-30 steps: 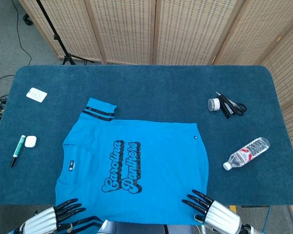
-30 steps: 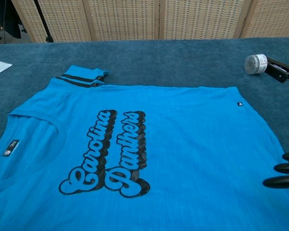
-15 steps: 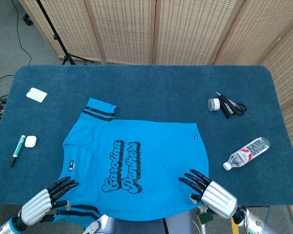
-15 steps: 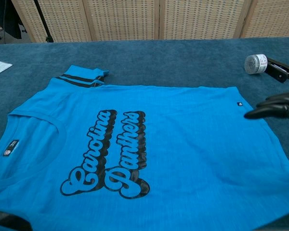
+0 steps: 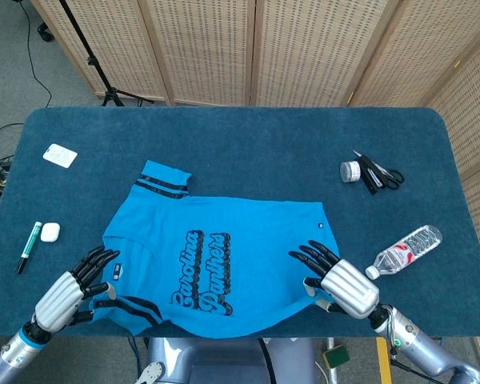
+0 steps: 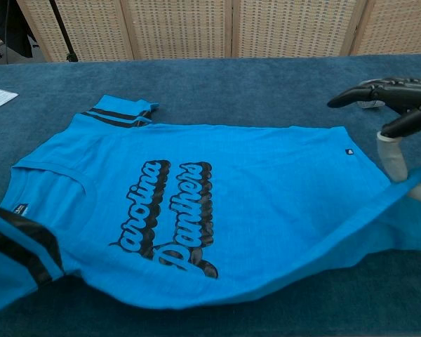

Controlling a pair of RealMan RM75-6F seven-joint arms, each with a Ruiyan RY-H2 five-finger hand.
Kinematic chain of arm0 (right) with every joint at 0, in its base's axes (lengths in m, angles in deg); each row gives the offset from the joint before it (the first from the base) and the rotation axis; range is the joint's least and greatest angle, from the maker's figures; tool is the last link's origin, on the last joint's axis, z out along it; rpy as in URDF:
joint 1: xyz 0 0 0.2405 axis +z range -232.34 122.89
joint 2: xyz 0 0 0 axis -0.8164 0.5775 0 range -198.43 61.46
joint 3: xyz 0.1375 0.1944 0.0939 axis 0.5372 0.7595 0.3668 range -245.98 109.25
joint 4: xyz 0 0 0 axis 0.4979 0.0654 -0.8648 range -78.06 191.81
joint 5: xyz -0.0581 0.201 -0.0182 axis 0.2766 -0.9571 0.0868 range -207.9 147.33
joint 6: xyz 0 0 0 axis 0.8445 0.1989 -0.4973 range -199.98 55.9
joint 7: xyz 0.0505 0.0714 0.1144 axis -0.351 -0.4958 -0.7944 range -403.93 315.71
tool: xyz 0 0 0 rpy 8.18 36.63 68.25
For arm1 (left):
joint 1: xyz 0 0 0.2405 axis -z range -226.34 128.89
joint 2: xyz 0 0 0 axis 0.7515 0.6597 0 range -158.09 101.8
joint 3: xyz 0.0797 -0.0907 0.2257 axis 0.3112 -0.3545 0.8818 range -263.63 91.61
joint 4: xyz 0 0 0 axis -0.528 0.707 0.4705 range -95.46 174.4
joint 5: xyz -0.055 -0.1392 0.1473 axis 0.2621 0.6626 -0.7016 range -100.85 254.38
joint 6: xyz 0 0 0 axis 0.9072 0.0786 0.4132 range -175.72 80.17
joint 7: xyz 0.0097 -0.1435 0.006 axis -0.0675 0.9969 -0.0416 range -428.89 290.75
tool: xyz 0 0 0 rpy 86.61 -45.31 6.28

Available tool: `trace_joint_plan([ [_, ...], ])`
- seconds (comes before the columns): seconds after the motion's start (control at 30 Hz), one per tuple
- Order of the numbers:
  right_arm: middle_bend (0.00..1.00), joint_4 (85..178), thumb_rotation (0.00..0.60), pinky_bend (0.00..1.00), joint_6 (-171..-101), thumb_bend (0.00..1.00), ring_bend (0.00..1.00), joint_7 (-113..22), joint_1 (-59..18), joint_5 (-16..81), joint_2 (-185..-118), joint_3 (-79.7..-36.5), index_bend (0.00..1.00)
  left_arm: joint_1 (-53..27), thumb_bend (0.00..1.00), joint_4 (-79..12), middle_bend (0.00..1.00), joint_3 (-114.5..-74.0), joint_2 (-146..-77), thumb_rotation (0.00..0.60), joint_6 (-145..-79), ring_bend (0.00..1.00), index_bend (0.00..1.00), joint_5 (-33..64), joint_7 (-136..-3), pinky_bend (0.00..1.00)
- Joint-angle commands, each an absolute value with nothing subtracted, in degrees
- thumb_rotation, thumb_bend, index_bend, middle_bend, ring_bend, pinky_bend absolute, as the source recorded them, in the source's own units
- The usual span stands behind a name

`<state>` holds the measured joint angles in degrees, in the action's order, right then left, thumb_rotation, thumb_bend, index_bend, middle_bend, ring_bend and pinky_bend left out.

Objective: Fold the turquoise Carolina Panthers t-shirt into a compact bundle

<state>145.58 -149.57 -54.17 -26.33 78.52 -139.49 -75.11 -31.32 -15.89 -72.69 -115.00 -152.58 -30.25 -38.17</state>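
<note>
Across the blue worktop [image 5: 248,144] the turquoise t-shirt [image 5: 248,232] lies printed side up, its collar toward the robot's left and its hem toward the right, so its long axis runs side to side between the two arms. Its near edge is raised off the surface and carried inward over the lettering. At the sleeve end the left hand [image 5: 72,286] holds the near, black-striped sleeve [image 5: 132,306], its fingers raised above the cloth by the collar. At the hem end the right hand [image 5: 336,280] holds the near corner lifted; the chest view shows cloth draped up to its thumb while the other fingers [image 6: 379,90] stretch forward above the fabric. Each hand is nearest its own end, and the far edge, still flat, lies straight ahead of both, so the fold probably travels away from the robot.
</note>
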Motion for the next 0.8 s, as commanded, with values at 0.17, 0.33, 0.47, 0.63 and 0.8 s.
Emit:
trace_joint_plan([
  [0.17, 0.09, 145.81, 0.6, 0.0, -138.83, 0.41, 0.0, -57.07, -20.65, 66.19, -140.96, -67.35, 0.67, -24.43, 0.63, -26.05, 0.0, -81.18, -110.25, 0.6, -140.19, 0.0, 0.8, -22.16, -43.88, 0.0],
  [0.33, 0.09, 141.45, 0.6, 0.0, -133.1, 0.41, 0.0, -58.82, -17.78, 58.94, -143.28, -63.29, 0.67, -20.29, 0.63, -26.05, 0.0, -85.56, -110.79, 0.6, -131.91, 0.0, 0.8, -17.52, -45.13, 0.0],
  [0.47, 0.09, 137.43, 0.6, 0.0, -129.66, 0.41, 0.0, -59.64, -15.95, 55.15, -145.54, -61.28, 0.67, -17.78, 0.63, -25.18, 0.0, -87.64, -111.82, 0.6, -126.41, 0.0, 0.8, -14.95, -46.75, 0.0],
  [0.63, 0.09, 132.84, 0.6, 0.0, -125.73, 0.41, 0.0, -61.09, -13.87, 50.89, -148.05, -59.02, 0.67, -15.72, 0.63, -23.12, 0.0, -90.19, -113.75, 0.6, -122.75, 0.0, 0.8, -12.31, -47.88, 0.0],
  [0.8, 0.09, 128.88, 0.6, 0.0, -122.66, 0.41, 0.0, -62.15, -11.98, 48.21, -149.81, -57.39, 0.67, -13.95, 0.63, -20.88, 0.0, -91.95, -114.91, 0.6, -119.72, 0.0, 0.8, -10.46, -47.55, 0.0],
])
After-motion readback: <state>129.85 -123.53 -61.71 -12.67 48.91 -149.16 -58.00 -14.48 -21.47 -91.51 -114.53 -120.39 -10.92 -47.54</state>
